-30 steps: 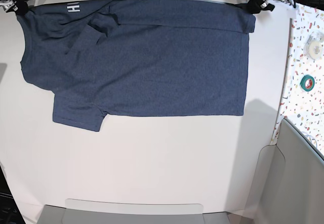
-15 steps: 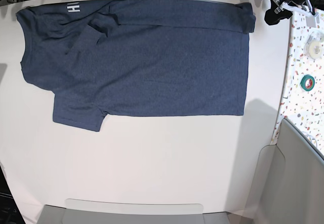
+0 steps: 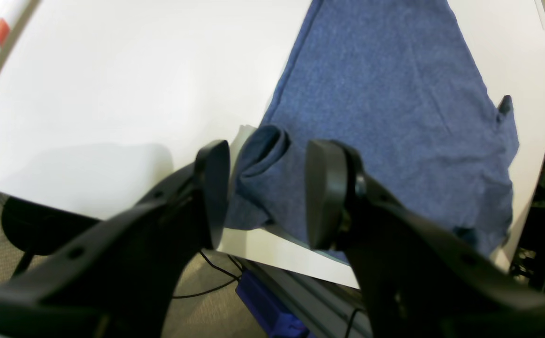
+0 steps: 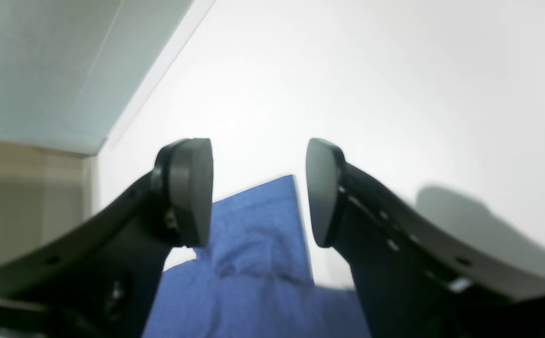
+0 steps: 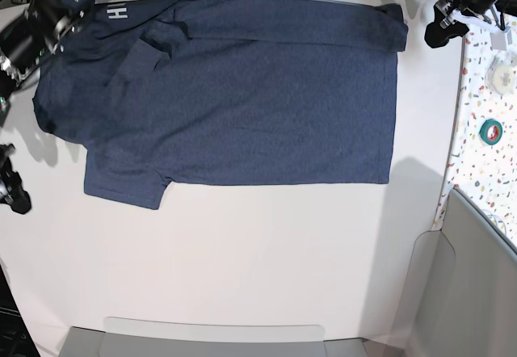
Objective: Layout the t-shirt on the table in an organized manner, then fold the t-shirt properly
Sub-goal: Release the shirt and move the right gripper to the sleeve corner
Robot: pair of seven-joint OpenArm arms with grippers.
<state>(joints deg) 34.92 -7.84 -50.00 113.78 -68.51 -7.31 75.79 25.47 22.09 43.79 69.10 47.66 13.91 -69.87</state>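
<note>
The dark blue t-shirt point(image 5: 242, 98) lies flat on the white table point(image 5: 242, 252), with white lettering point(image 5: 118, 12) at its far left corner. My left gripper point(image 5: 440, 22) hovers open just right of the shirt's far right corner. In the left wrist view that gripper point(image 3: 267, 159) frames a rolled corner of the t-shirt point(image 3: 385, 94) near the table point(image 3: 112, 84) edge, without touching it. My right gripper point(image 5: 12, 191) hangs at the left edge. In the right wrist view it point(image 4: 259, 188) stands open above a corner of the t-shirt point(image 4: 253, 263) and the table point(image 4: 347, 70).
A speckled side surface point(image 5: 489, 90) on the right carries a green tape roll point(image 5: 489, 132) and a white roll point(image 5: 502, 74). Grey panels stand at the lower right point(image 5: 477, 276) and along the front point(image 5: 218, 337). Cables hang behind the far edge.
Both grippers have drawn away from the shirt's far corners. The left one moved right, off the corner. The right arm left the view, then swung back in over the shirt's left edge.
</note>
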